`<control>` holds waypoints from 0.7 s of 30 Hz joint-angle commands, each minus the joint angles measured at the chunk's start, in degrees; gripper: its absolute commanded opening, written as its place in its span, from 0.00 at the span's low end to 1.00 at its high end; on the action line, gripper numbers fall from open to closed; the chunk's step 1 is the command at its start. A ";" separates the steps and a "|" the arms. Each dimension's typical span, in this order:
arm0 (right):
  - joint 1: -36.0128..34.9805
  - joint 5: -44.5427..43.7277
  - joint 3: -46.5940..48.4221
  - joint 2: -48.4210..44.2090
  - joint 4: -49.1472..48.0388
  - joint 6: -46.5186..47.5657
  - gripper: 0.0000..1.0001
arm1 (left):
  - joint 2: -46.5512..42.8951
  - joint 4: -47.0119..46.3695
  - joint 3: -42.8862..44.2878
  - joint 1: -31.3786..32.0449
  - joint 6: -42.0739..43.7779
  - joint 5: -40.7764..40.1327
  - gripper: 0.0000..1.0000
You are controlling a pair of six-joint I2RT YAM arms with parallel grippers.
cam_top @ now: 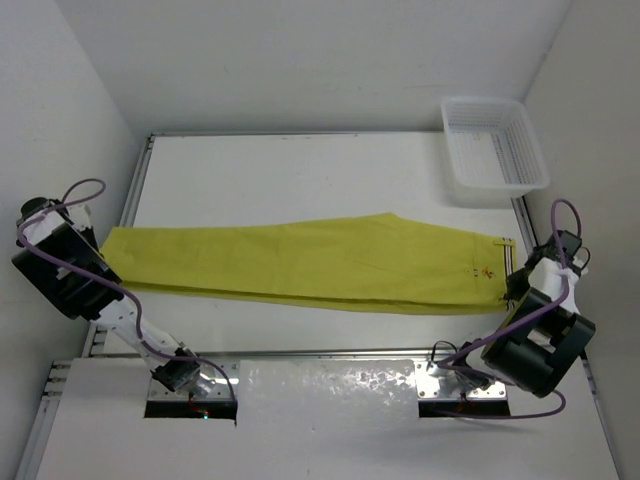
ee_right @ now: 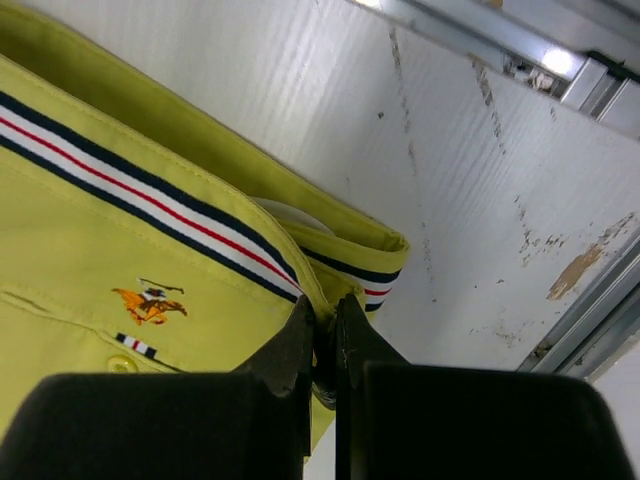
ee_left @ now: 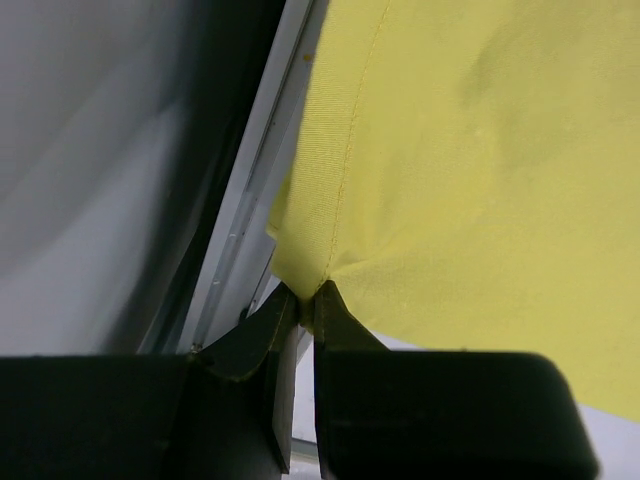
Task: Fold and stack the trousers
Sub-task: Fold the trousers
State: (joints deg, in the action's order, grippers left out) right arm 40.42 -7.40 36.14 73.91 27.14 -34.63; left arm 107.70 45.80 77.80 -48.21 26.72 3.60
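The mustard yellow-green trousers (cam_top: 320, 262) lie stretched flat across the table, legs folded together, waist at the right, hems at the left. My left gripper (cam_top: 105, 262) is shut on the hem corner; in the left wrist view the gripper (ee_left: 305, 295) pinches the yellow cloth (ee_left: 470, 160) between its tips. My right gripper (cam_top: 515, 285) is shut on the waistband corner; in the right wrist view the gripper (ee_right: 325, 312) clamps the waistband edge, with the striped trim (ee_right: 150, 195) and a small embroidered logo (ee_right: 150, 300) showing.
A white plastic basket (cam_top: 493, 150) stands at the back right of the table. A metal rail (cam_top: 135, 190) runs along the table's left edge, and another (ee_right: 590, 300) along the right. White walls close in on both sides.
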 commanded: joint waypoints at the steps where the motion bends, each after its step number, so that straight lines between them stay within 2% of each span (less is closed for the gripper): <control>1: 0.44 -3.59 8.56 -2.01 -0.34 2.28 0.00 | -0.56 -1.86 7.97 -0.22 0.61 0.01 0.00; 3: 0.62 -5.33 11.92 -2.71 3.44 2.64 0.00 | -0.03 0.42 12.10 -0.22 0.61 0.36 0.00; 7: 1.85 -10.60 15.80 -6.05 8.89 1.50 0.00 | -0.47 1.92 14.05 -0.22 0.88 -0.08 0.00; 11: 2.64 -12.55 10.98 -8.60 10.13 -0.26 0.00 | -2.14 -0.61 7.57 -0.22 1.40 -1.13 0.00; 14: 2.55 -9.84 3.34 -8.78 7.85 -2.45 0.00 | -2.32 -3.08 1.94 -0.22 1.58 -2.80 0.00; 16: 2.55 -8.86 -1.15 -7.56 7.06 -5.69 0.18 | -1.45 -3.96 -0.01 -0.22 1.93 -3.24 0.00; 17: 2.55 -8.95 -2.03 -6.86 6.88 -6.49 0.27 | -0.83 -4.57 -0.80 -0.22 1.93 -3.33 0.15; 18: 2.55 -9.21 -2.39 -5.98 6.97 -6.85 0.38 | -0.13 -4.15 -0.55 -0.22 2.02 -3.33 0.24; 19: 2.55 -9.91 -1.78 -3.97 8.01 -7.03 0.54 | 1.53 -3.36 0.07 -0.22 2.02 -3.07 0.39; 20: 2.55 -11.83 -0.64 -3.17 8.80 -6.94 0.59 | 2.07 -1.61 1.81 -0.22 2.02 -2.72 0.49; 21: 2.55 -12.55 2.06 -2.64 9.51 -6.42 0.61 | 2.42 -1.07 2.44 -0.40 1.85 -2.28 0.51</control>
State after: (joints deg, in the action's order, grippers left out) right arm 42.78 -15.31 33.63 70.35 37.82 -39.38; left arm 108.86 46.94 77.10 -47.81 27.77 2.04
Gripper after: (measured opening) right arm 0.589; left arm 0.466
